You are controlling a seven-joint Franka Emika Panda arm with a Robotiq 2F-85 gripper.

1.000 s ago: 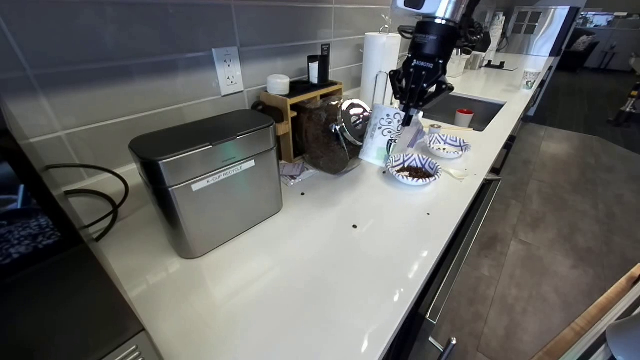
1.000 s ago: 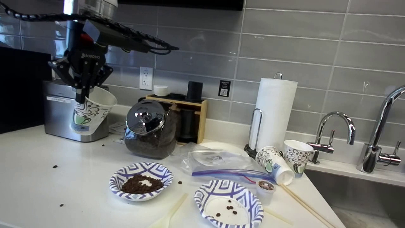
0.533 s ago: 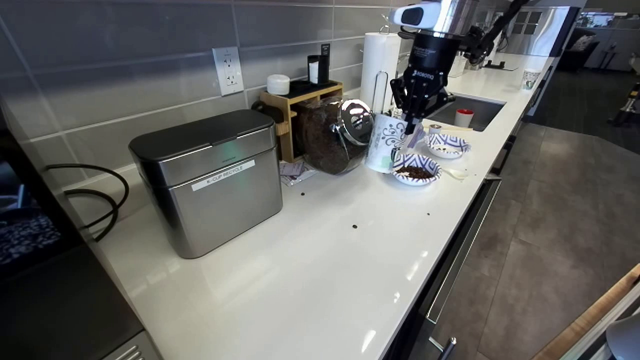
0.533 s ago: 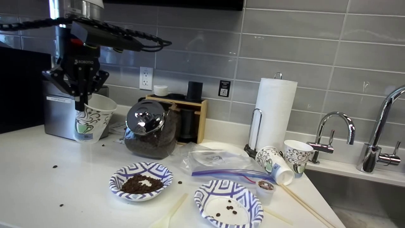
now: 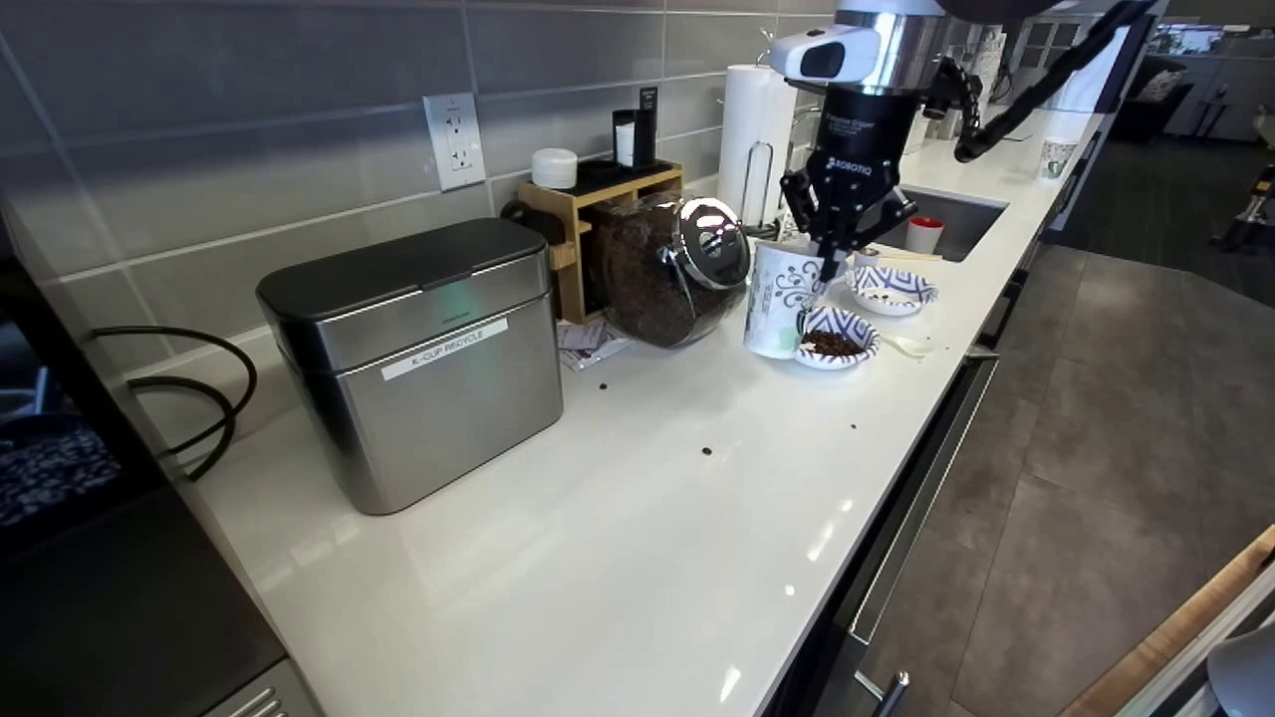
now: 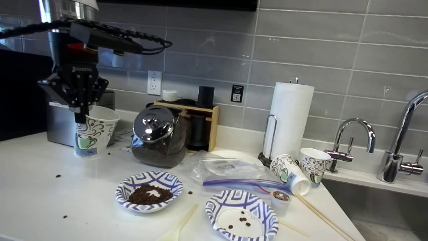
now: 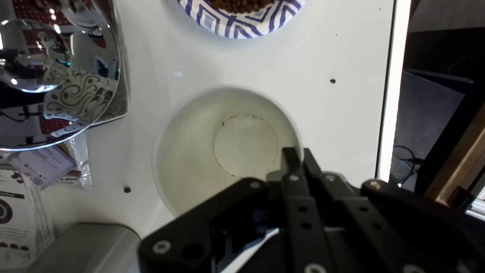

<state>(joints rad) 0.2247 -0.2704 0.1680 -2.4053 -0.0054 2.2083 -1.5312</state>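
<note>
My gripper (image 7: 302, 154) is shut on the rim of a white paper cup (image 7: 189, 151) with a leaf-swirl print. One finger is inside the cup and one outside. The cup stands nearly upright in both exterior views (image 5: 777, 309) (image 6: 95, 137), low over the counter; I cannot tell if its base touches. Inside, only small dark specks show round the bottom. The gripper also shows in both exterior views (image 5: 829, 264) (image 6: 81, 117). A blue-patterned bowl (image 6: 150, 204) with brown beans (image 6: 147, 195) stands near the cup. A glass jar (image 6: 160, 147) with a shiny lid lies beside the cup.
A steel bin (image 5: 458, 388) stands by the wall. A second bowl (image 6: 240, 201) holds several beans. A plastic bag (image 6: 230, 167), two cups (image 6: 314, 164), a small tub (image 6: 280, 202), chopsticks (image 6: 324, 216) and a paper towel roll (image 6: 291, 117) are near the sink (image 6: 388, 207).
My gripper has moved down with the cup, and the cup has turned from tilted to nearly upright. The gripper stays shut on its rim. The bowls and jar have not moved.
</note>
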